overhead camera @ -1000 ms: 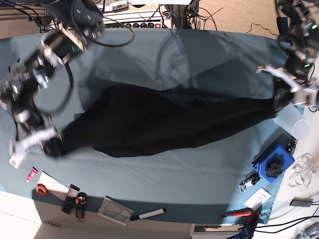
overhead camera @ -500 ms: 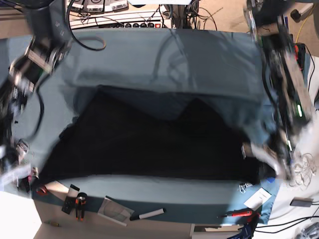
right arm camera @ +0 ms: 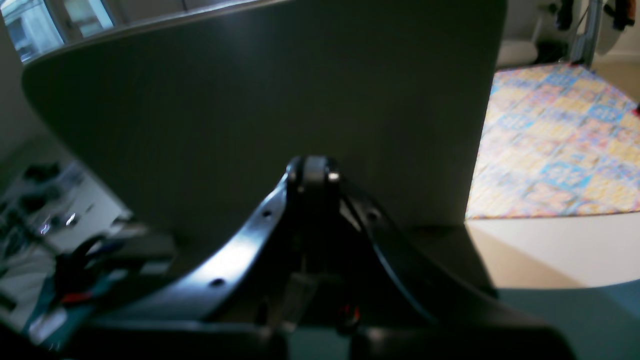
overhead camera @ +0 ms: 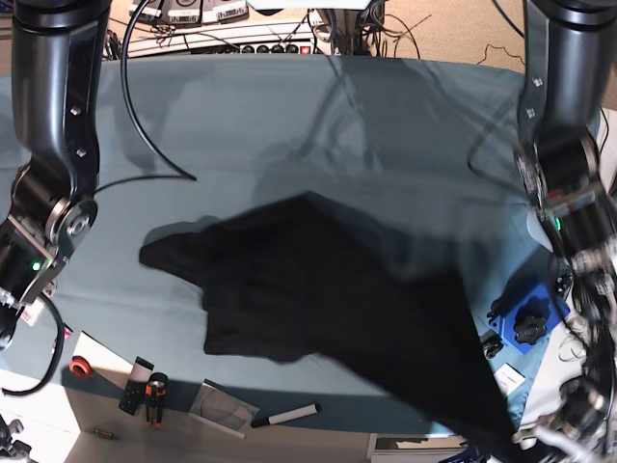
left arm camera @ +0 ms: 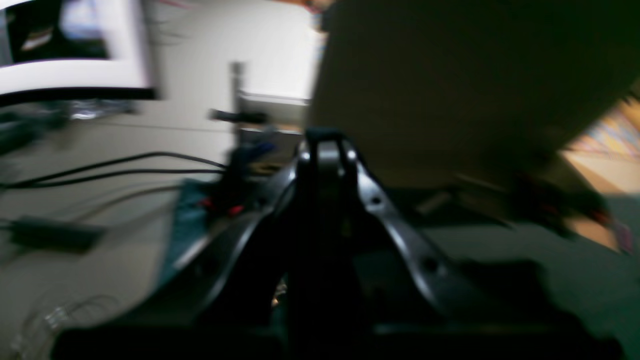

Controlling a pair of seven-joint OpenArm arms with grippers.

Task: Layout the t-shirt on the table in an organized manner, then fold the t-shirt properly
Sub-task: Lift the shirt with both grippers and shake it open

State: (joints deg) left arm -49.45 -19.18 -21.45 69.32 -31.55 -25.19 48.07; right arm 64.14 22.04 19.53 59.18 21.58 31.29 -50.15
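The black t-shirt (overhead camera: 318, 289) lies blurred across the middle of the teal table (overhead camera: 289, 116). One end rests at the left and a long tail stretches to the bottom right corner. My left gripper (left arm camera: 322, 145) is shut, with dark cloth below its jaws. In the base view it sits at the table's bottom right edge (overhead camera: 545, 439), where the shirt's tail ends. My right gripper (right arm camera: 312, 175) is shut and points off the table toward a room floor. It is at the left edge of the base view, and the shirt's left end lies far from that arm (overhead camera: 43, 231).
A blue box (overhead camera: 530, 309) and small tools sit at the right edge. A red tape roll (overhead camera: 81, 367), pliers (overhead camera: 156, 395), a card (overhead camera: 222, 405) and a marker (overhead camera: 284, 417) line the front edge. A black cable (overhead camera: 145, 145) crosses the back left.
Both arms swung toward the front edge. The shirt went from stretched wide between the grippers to bunched at the centre, its left end lying on the table and its right end pulled to the bottom right.
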